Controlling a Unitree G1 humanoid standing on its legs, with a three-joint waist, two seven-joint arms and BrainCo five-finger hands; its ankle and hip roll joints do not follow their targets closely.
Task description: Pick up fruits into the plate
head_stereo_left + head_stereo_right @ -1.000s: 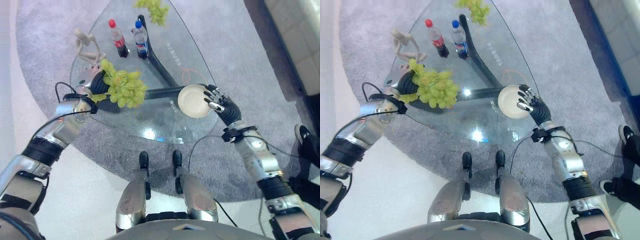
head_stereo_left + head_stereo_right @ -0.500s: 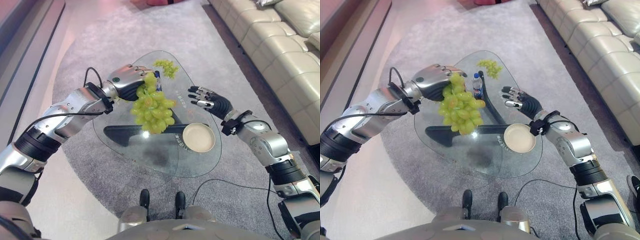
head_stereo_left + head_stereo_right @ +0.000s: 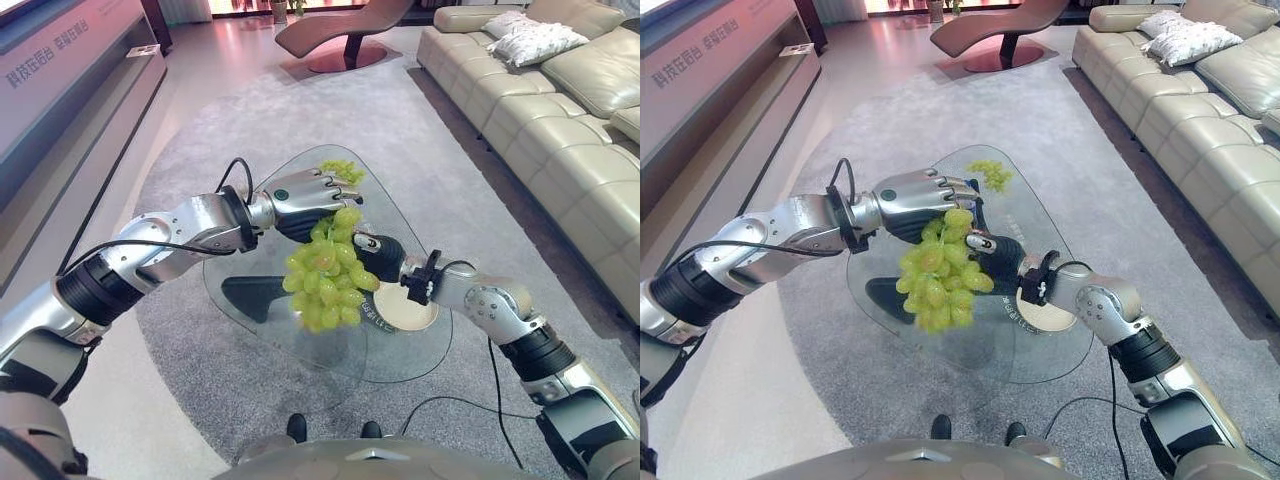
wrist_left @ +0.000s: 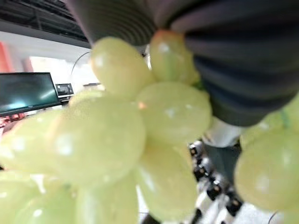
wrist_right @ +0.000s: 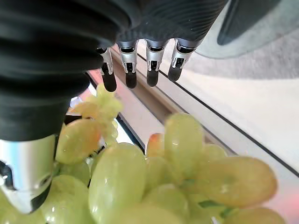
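Note:
My left hand (image 3: 300, 195) is shut on the stem end of a big bunch of green grapes (image 3: 325, 272), which hangs in the air above the glass table (image 3: 400, 370). The grapes (image 4: 98, 135) sit right under that hand's dark cover. My right hand (image 3: 378, 250) reaches in from the right, close beside the bunch, with its fingers (image 5: 152, 70) straight and open behind the grapes (image 5: 154, 186). Under my right forearm, on the table's right side, lies the white plate (image 3: 1045, 318). A second, smaller bunch of grapes (image 3: 340, 170) lies at the table's far end.
A dark table base (image 3: 245, 295) shows under the glass. The table stands on a grey rug (image 3: 200, 350). A beige sofa (image 3: 560, 130) runs along the right, a brown lounge chair (image 3: 340, 30) stands at the far end, and a low cabinet (image 3: 60, 110) lines the left.
The camera has tilted up, showing more of the room. My left hand has carried the grapes right, closer to the plate. My right hand has moved in over the plate to the bunch.

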